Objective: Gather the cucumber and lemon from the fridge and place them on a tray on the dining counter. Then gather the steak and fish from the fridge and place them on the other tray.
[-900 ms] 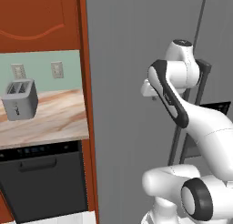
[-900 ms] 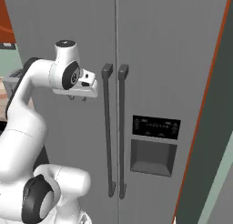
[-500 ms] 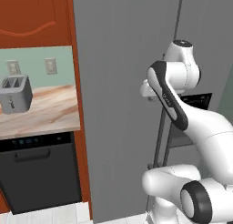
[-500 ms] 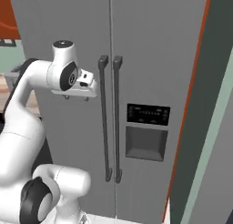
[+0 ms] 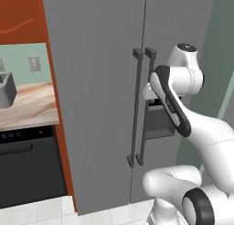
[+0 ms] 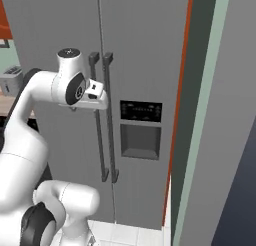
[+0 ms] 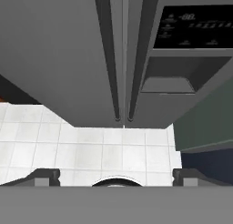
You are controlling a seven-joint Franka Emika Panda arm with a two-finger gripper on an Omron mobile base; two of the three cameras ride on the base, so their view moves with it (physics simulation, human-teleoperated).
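Note:
The grey two-door fridge (image 5: 100, 59) (image 6: 140, 45) stands with both doors shut, its two long dark handles (image 5: 142, 107) (image 6: 104, 121) (image 7: 123, 54) side by side at the centre seam. My gripper (image 7: 116, 175) is open, with one dark fingertip (image 7: 45, 175) far left, the other far right, and nothing between them. It looks down along the handles to the floor. My hand (image 6: 95, 92) hovers just in front of the handles' upper part. The cucumber, lemon, steak, fish, trays and dining counter are hidden or out of view.
A dark water dispenser (image 6: 141, 135) (image 7: 182, 68) is set in the right door. Left of the fridge are an orange-brown panel (image 5: 55, 114), a wooden counter with a grey toaster (image 5: 5, 89) (image 6: 10, 80) and a black appliance (image 5: 27, 164). White tiles (image 7: 91, 150) cover the floor.
The whole picture has shifted: the base has driven right along the fridge front, so the handles now sit nearer mid-view. The arm keeps much the same pose.

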